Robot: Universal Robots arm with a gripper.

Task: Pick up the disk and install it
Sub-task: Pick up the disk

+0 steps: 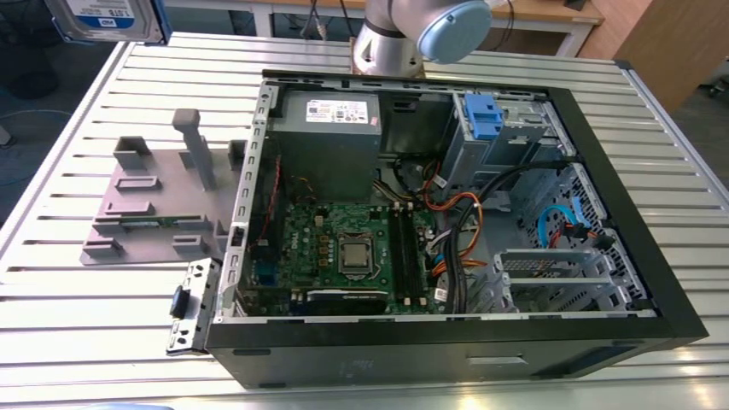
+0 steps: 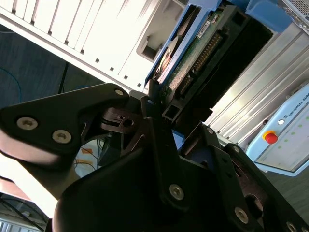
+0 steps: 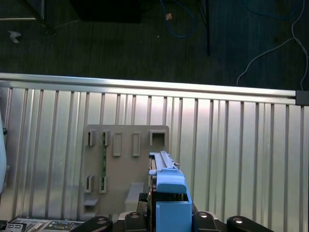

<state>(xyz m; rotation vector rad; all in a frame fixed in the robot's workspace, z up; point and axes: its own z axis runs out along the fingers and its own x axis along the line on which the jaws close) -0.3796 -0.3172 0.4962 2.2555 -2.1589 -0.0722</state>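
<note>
Silver, blue-framed, the disk (image 2: 193, 53) is pinched between fingers of the gripper (image 2: 161, 104); the exterior view's upper left shows its white label.

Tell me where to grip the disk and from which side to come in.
Grip the disk at the middle of one long side, pinching its two broad flat faces and coming in across its width. It is a thin flat slab, so those faces probably offer the best parallel surfaces. In the second wrist view the gripper seems to hold it just so.
</note>
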